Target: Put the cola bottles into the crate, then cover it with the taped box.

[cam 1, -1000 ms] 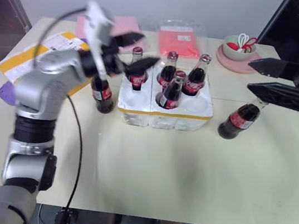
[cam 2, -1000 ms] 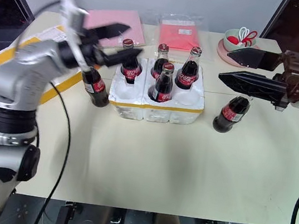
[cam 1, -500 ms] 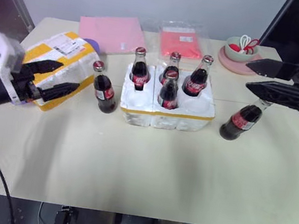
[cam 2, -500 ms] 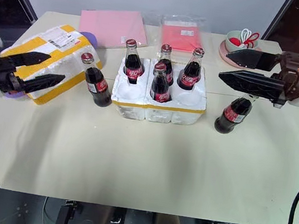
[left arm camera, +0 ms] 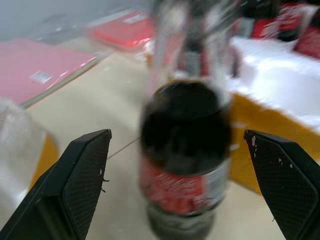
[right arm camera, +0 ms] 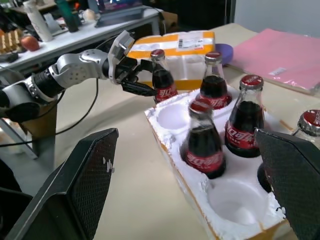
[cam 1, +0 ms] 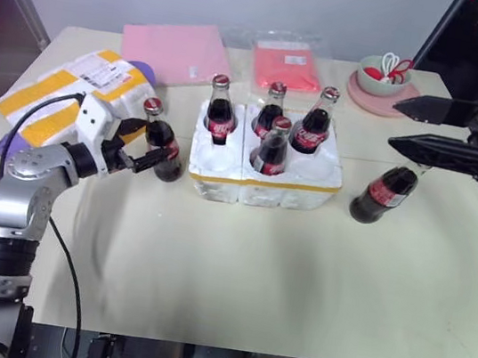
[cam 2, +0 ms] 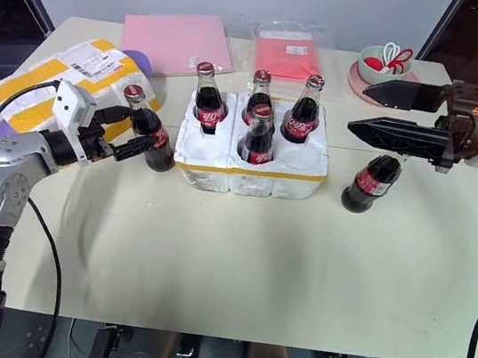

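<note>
I get even, bright overhead light with soft shadows on the table [cam 1: 236, 260], but my left wrist view blurs the nearest cola bottle [left arm camera: 186, 150].

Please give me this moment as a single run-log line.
crate: four cola bottles in | left gripper: open around bottle left of crate | right gripper: open above bottle right of crate | taped box: unused

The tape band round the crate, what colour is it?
Yellow. The band runs near the top edge of the white crate, clearest in the right eye view.
</note>
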`<control>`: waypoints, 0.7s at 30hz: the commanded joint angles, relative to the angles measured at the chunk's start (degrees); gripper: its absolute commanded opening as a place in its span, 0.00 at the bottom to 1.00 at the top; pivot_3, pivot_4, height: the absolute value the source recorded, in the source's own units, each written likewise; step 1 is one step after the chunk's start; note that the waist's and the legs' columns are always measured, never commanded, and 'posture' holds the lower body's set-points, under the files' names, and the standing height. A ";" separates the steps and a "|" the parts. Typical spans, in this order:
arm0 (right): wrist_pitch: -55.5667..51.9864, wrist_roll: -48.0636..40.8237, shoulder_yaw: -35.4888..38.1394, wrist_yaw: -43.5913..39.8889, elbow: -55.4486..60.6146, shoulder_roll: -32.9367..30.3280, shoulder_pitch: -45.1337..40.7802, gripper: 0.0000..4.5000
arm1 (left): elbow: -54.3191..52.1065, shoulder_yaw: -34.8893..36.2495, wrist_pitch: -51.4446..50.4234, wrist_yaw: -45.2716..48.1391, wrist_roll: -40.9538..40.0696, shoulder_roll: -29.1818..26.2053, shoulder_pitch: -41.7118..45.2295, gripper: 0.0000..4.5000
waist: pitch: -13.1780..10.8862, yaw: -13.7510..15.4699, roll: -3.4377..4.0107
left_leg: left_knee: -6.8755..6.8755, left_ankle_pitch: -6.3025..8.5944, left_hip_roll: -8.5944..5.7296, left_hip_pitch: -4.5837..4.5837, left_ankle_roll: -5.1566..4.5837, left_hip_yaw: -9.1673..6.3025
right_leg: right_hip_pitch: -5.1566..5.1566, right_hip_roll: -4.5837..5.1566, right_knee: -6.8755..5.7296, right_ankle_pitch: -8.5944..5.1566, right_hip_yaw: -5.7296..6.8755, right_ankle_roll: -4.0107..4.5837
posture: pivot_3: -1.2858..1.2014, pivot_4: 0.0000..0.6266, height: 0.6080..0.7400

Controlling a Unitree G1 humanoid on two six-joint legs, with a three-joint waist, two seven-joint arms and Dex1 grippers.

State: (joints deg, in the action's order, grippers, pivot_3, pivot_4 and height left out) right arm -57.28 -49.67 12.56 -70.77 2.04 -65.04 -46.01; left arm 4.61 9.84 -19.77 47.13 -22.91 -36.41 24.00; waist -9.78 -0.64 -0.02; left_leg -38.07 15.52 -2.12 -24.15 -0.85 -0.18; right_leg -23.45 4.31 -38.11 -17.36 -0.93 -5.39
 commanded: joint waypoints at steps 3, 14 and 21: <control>1.55 2.04 -0.17 0.22 0.86 -1.55 -0.48 1.00 | 1.61 -2.16 3.10 0.20 2.13 1.81 3.18 0.99 | 0.00 0.28 -0.01 | -0.06 0.00 -0.01 -0.02 0.00 -0.01 | 0.03 0.02 0.00 0.01 0.02 -0.02 | 0.52 0.24 1.00; 3.02 4.38 -0.05 0.93 0.67 -1.41 -0.34 1.00 | 7.51 -3.16 4.99 1.28 3.33 3.35 6.31 0.69 | 0.00 0.04 -0.01 | -0.06 -0.01 -0.02 -0.02 0.00 -0.01 | -0.02 0.01 -0.04 0.02 0.05 -0.03 | 0.52 0.24 1.00; 3.10 4.04 0.93 1.29 1.05 -1.35 1.02 1.00 | 2.33 0.22 -5.16 5.46 -5.19 0.46 10.19 0.62 | -0.03 -0.01 -0.05 | -0.10 -0.01 -0.03 -0.12 0.00 -0.02 | -0.07 0.02 -0.02 0.03 0.06 -0.05 | 0.52 0.24 1.00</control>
State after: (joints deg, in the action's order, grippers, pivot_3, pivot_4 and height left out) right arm -54.71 -45.18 10.84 -69.50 2.03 -65.42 -44.48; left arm 12.23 5.96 -22.70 50.66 -22.82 -34.36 30.63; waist -9.81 -0.66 -0.07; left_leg -38.17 15.51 -2.14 -24.29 -0.85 -0.20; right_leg -23.55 4.34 -38.14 -17.33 -0.87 -5.43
